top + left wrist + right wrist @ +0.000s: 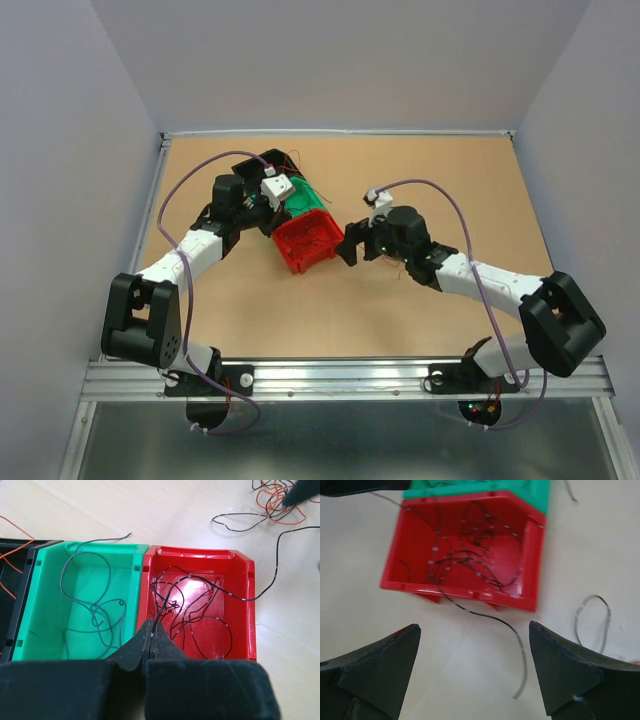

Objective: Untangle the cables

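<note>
My left gripper is shut on a thin black cable over the near rim of the red bin. That cable runs across the bin, over its right wall and out onto the table. More black cables lie looped inside the red bin. A grey-black cable coils in the green bin. My right gripper stands open just off the red bin, with the loose end of a black cable on the table between its fingers. A tangle of orange and black cables lies beyond.
A black bin with an orange wire adjoins the green bin on its left. The three bins stand in a row mid-table between the two arms. A black loop of the tangle lies to the right of my right gripper.
</note>
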